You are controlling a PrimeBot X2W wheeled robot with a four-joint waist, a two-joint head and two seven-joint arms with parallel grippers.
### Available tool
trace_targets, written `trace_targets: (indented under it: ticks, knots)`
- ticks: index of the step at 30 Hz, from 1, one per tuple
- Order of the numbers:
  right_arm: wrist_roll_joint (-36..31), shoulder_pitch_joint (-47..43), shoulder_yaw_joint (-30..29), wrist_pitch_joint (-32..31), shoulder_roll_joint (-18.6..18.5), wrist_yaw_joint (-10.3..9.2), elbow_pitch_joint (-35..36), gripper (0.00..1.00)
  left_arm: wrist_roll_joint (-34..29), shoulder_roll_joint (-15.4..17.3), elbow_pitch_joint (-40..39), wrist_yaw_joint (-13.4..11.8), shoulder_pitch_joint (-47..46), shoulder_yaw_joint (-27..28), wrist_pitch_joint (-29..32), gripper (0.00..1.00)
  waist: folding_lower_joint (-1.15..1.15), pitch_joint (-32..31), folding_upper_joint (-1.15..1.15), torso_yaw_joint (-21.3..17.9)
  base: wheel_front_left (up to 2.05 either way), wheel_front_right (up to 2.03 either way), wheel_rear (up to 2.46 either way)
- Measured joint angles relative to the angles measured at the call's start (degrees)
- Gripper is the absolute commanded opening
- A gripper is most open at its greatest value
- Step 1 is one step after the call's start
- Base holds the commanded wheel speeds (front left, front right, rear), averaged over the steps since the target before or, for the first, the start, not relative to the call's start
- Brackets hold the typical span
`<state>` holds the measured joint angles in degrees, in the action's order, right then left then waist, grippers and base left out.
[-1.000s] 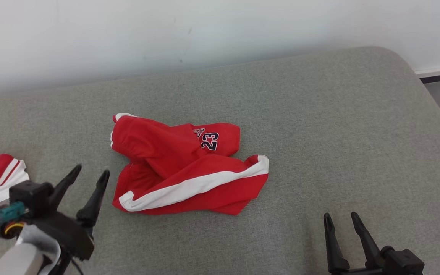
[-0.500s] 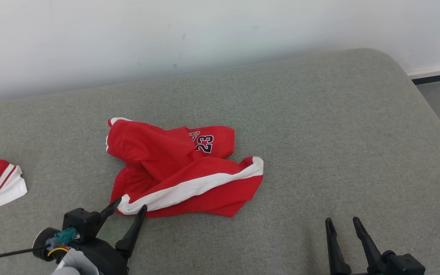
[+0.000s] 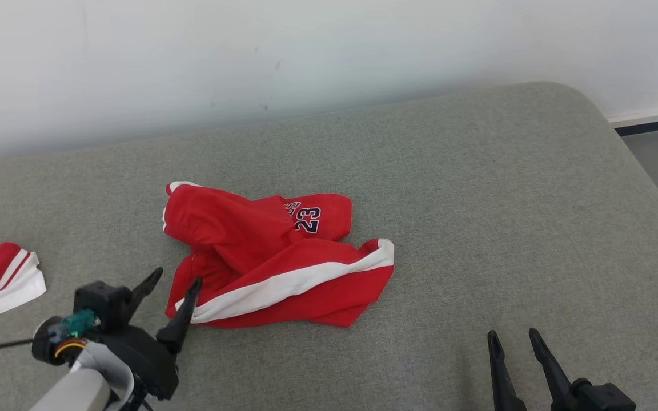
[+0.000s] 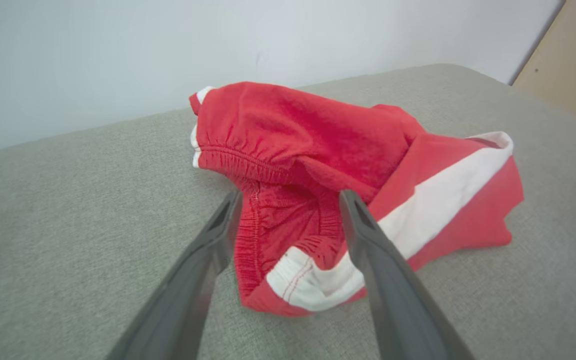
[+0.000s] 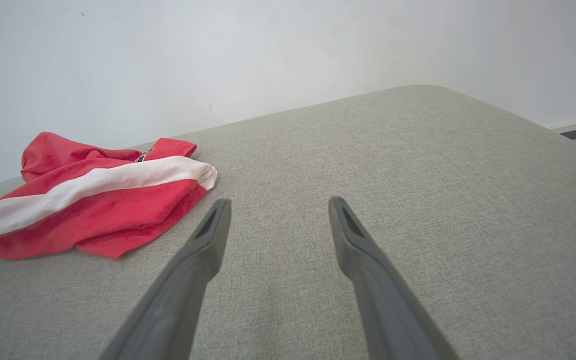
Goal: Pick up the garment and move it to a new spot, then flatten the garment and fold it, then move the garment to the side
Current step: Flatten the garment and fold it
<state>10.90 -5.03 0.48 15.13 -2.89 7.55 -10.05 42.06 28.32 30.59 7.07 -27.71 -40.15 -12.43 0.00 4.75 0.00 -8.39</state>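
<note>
Your left gripper (image 4: 290, 195) holds its fingers (image 4: 213, 250) apart, straddling the near waistband corner of the crumpled red shorts with white side stripes (image 3: 272, 251), which lie left of centre on the grey fabric cushion (image 3: 506, 200), apparently lined up to pinch it. Your right gripper (image 3: 513, 333), fingers also apart, waits near the front edge, well clear.

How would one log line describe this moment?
left gripper: open, at crumpled red-and-white shorts, ungrasped | right gripper: open, over grey fabric cushion
</note>
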Motion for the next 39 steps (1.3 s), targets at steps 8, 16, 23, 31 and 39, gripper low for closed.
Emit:
trace_targets:
  ticks: [8,16,23,31,39]
  knots:
    - [-0.1,1.7,1.4,0.0,0.0,0.00,0.0,1.00,10.2,3.8,0.7,0.3,-3.1,-1.6,6.6,1.00,0.00,0.9,0.00,-1.9,0.00,0.00,0.00]
    - [0.9,1.7,1.5,0.0,0.0,0.00,-0.4,1.00,16.0,8.4,-0.6,0.3,-3.4,-6.5,11.9,1.00,0.00,2.1,0.00,-4.1,0.00,0.00,0.00]
    - [0.9,1.7,1.2,0.0,0.0,0.00,-0.4,1.00,17.7,10.3,-0.7,0.3,-4.2,-10.1,14.1,1.00,0.00,2.2,0.00,-4.1,0.00,0.00,0.00]
    - [0.9,2.1,1.3,0.0,0.0,0.00,-0.4,1.00,19.4,9.6,-2.2,0.3,-5.1,-15.6,16.1,1.00,0.00,2.0,0.00,-4.1,0.00,0.00,0.00]
    - [0.9,2.1,1.4,0.0,0.0,0.00,-0.4,1.00,19.0,10.1,-2.1,0.3,-6.2,-19.2,14.6,0.00,0.00,1.9,0.00,-4.3,0.00,0.00,0.00]
